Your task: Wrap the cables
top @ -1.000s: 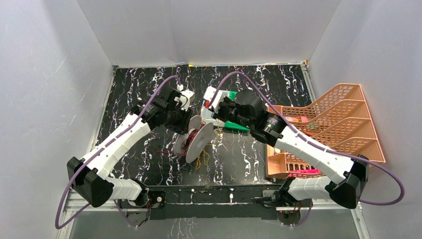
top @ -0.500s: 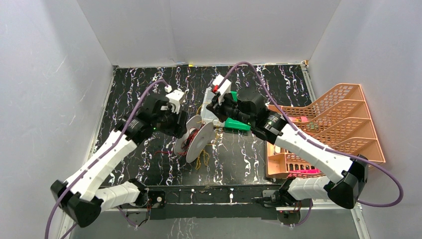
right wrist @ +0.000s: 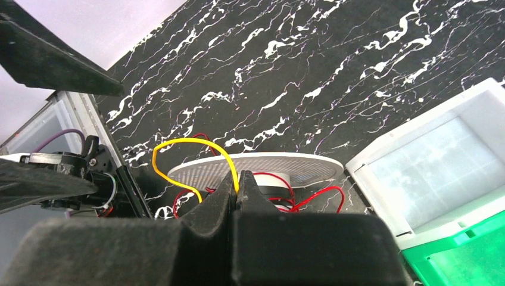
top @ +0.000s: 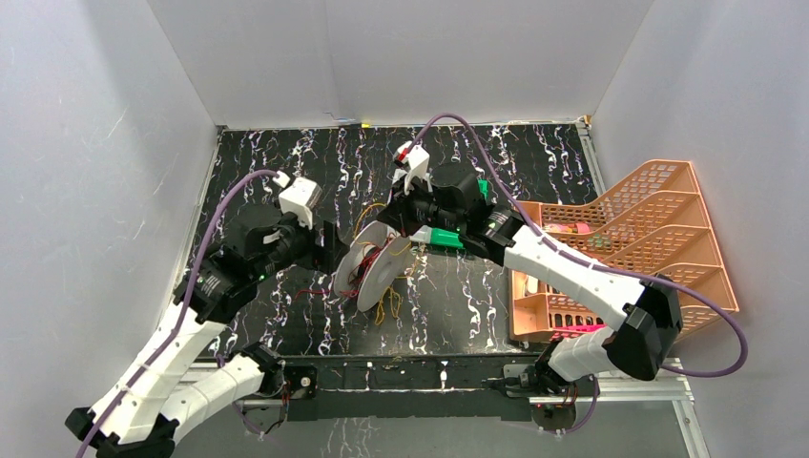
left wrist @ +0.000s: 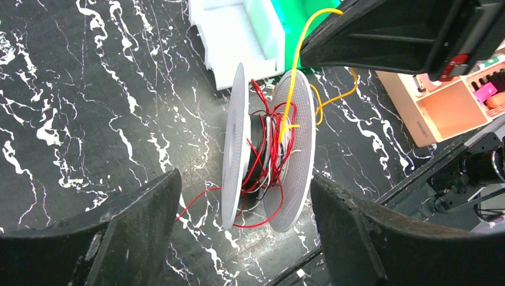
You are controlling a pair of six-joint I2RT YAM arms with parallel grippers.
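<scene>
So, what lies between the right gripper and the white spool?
A yellow cable, pinched by the right gripper, runs down to the spool; left wrist view shows it.

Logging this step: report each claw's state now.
Left claw: open, holding nothing.
Right claw: closed on the yellow cable.

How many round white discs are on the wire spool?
2. Seen from the left wrist camera, the left disc and the right disc stand side by side, with red wire wound between them. None seems hidden.
</scene>
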